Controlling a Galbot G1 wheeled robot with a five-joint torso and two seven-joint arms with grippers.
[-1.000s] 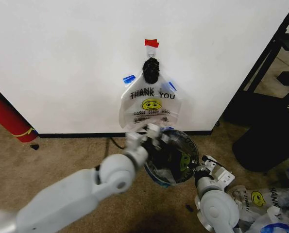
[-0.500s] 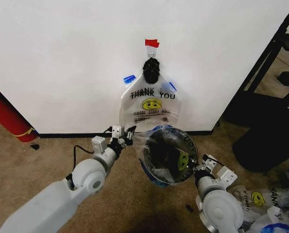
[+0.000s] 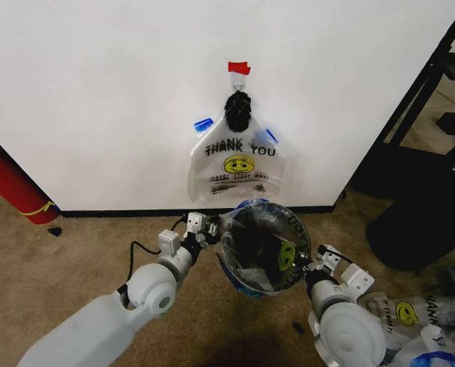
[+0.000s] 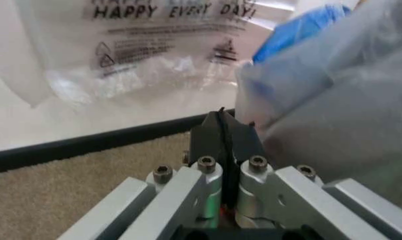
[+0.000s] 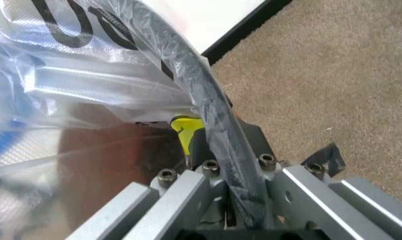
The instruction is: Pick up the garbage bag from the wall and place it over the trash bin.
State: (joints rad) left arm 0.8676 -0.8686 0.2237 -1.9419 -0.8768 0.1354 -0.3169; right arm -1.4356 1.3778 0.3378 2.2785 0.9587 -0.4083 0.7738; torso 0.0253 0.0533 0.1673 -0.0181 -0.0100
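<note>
The trash bin (image 3: 267,246), black wire mesh, stands on the carpet below the wall (image 3: 105,92), with a garbage bag (image 3: 287,226) stretched over its rim. My left gripper (image 3: 214,223) sits at the bin's left rim, shut on the bag's film (image 4: 321,100); its black fingers (image 4: 211,135) are pressed together. My right gripper (image 3: 313,267) is at the right rim, shut on the plastic-covered rim wire (image 5: 211,107). Another garbage bag (image 3: 235,164) hangs from a hook under the red tape patch (image 3: 238,68).
A red cylinder (image 3: 9,180) leans at the left by the wall. Black furniture (image 3: 430,206) stands at the right. More printed bags (image 3: 411,317) lie on the carpet at the lower right. A black cable (image 3: 144,248) runs along my left arm.
My left arm moved down and to the left, from over the bin's mouth to the bin's left rim. The right gripper stayed at the right rim.
</note>
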